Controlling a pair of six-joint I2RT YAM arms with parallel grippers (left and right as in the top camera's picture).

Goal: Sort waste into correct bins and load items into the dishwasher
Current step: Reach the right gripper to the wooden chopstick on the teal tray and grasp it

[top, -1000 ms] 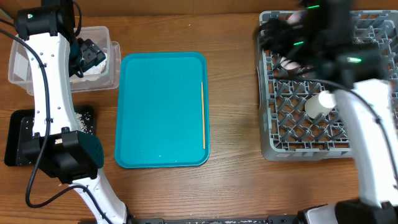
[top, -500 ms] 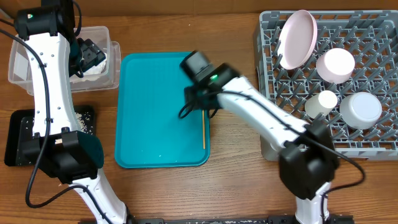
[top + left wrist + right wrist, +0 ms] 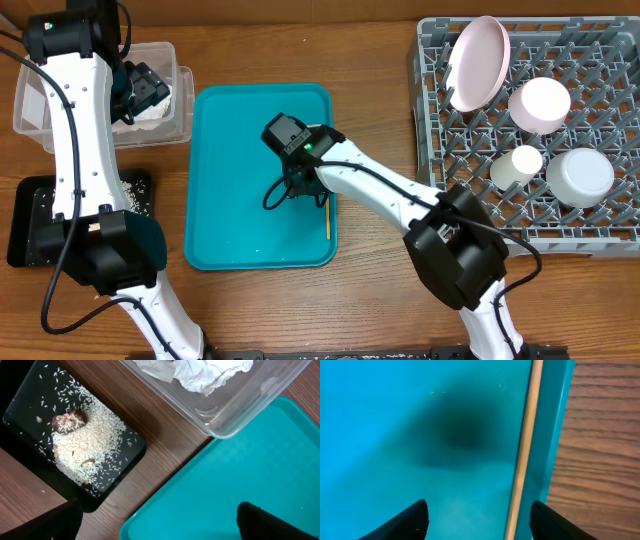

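My right gripper (image 3: 303,185) (image 3: 480,522) hangs open just above the teal tray (image 3: 250,200). A thin wooden stick (image 3: 524,455) (image 3: 327,185) lies along the tray's right rim, between the fingers and close to the right one. My left gripper (image 3: 145,88) (image 3: 160,525) is open and empty, held over the clear tub (image 3: 170,60) (image 3: 235,410) of crumpled white napkins (image 3: 200,372). Rice and brown scraps (image 3: 82,442) lie in the black tray (image 3: 30,215) (image 3: 30,395). The grey dish rack (image 3: 440,200) holds a plate (image 3: 478,62), two bowls (image 3: 540,105) (image 3: 580,175) and a cup (image 3: 518,165).
The right arm stretches from the table's front edge across the gap between rack and teal tray (image 3: 420,420). Bare wooden table (image 3: 600,435) lies right of the stick. The left arm stands along the left edge beside the black tray.
The right arm swung from the dish rack over to the teal tray, then moved further left above it, and its jaws narrowed slightly. The left arm has not moved.
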